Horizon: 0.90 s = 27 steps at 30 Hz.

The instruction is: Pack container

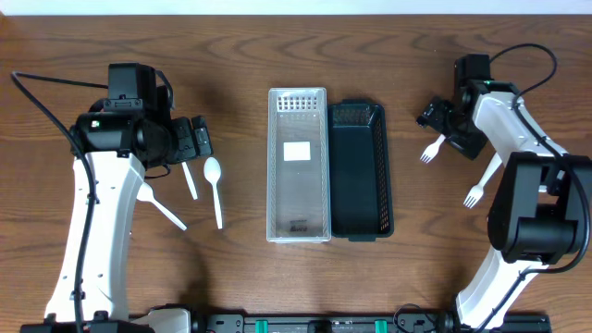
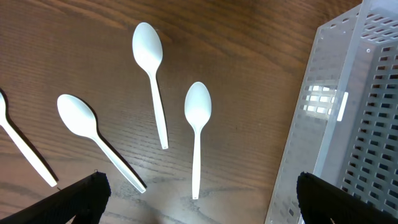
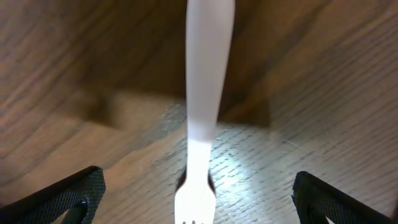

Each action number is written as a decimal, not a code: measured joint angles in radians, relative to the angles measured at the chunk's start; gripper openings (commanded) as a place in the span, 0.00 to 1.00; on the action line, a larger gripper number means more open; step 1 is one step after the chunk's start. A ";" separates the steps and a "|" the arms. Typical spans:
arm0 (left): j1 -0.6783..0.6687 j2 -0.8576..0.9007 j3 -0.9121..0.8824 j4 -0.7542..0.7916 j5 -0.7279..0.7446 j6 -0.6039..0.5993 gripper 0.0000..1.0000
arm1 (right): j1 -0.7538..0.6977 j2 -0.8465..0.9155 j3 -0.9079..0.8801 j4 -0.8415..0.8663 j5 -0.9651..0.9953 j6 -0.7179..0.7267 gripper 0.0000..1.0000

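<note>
The left gripper (image 1: 198, 139) hangs over the desk (image 1: 277, 46) with its jaws spread wide and nothing between them. In the left wrist view its 2 dark fingertips (image 2: 84, 196) sit at the bottom corners and touch nothing. Under it the white spoons (image 2: 198, 109) lie flat on the wood. 3 show their bowls, and 1 more handle shows at the left edge of that view. The spoons lie near one another but apart, to the left of the clear container (image 1: 298, 166).

The right gripper (image 1: 437, 116) is also spread wide and holds nothing. In the right wrist view its fingertips (image 3: 68, 193) stand at either bottom corner. A white fork (image 3: 202, 93) lies on the desk about midway between them, well clear of both. The gripper stands low, only a few centimetres above the fork. A second fork (image 1: 474, 192) lies near it, beside the right arm.

The clear container sits in the middle of the desk, between the 2 arms. A black container (image 1: 363, 176) of similar length lies along its right side, touching or nearly so.
</note>
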 measured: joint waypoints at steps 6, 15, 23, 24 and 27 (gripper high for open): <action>0.000 0.000 0.000 0.000 0.000 0.000 0.98 | 0.002 0.030 0.000 0.008 0.000 0.003 0.99; 0.000 0.000 0.000 0.000 0.000 0.000 0.98 | 0.002 0.076 0.011 0.004 0.012 0.006 0.95; 0.000 0.000 0.000 0.000 0.000 0.000 0.98 | 0.002 0.077 0.011 0.003 0.020 0.010 0.52; 0.000 0.000 0.000 0.000 0.000 0.000 0.98 | 0.002 0.077 0.011 0.003 0.019 0.008 0.47; 0.000 0.000 0.000 0.000 0.000 0.000 0.98 | 0.002 0.077 0.011 0.002 0.019 0.009 0.31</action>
